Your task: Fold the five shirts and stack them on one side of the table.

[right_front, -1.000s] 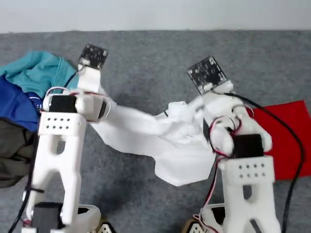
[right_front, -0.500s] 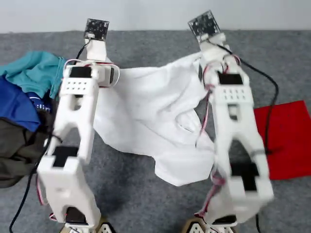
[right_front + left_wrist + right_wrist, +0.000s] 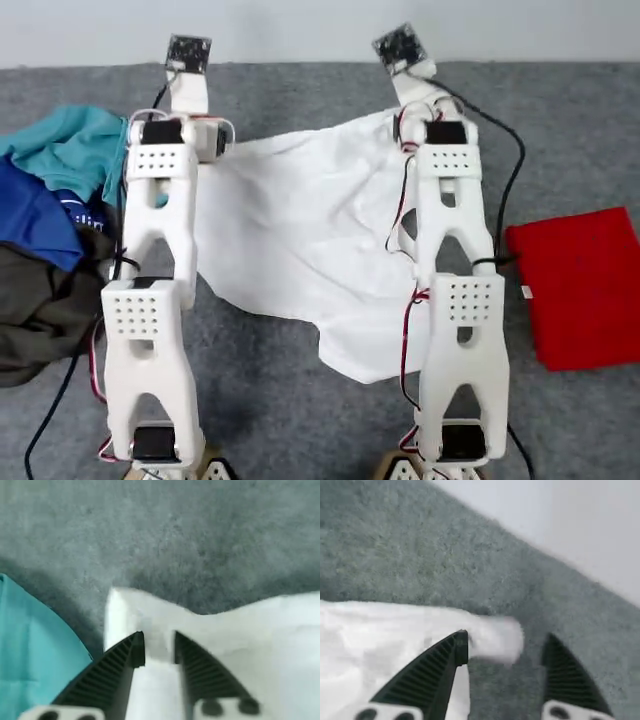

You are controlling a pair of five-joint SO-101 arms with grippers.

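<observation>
White shirt [image 3: 300, 230]: thin soft fabric, rumpled, spread mid-table btwn both arms on grey felt-like table cover [image 3: 300, 95]. Far edge pulled fairly straight; near edge trails to lumpy point.
L gripper [image 3: 156, 647]: ribbed black jaws nearly together, opening at shirt's far-left corner.
R gripper [image 3: 507, 645]: jaws wide apart, gripping nothing; limp shirt corner lies btwn them, by one jaw.
Red shirt [image 3: 580, 285]: folded, neat rectangle, R side.
Teal shirt [image 3: 70, 145], blue shirt [image 3: 35, 215], dark shirt [image 3: 35, 310]: crumpled heap, L edge.
</observation>
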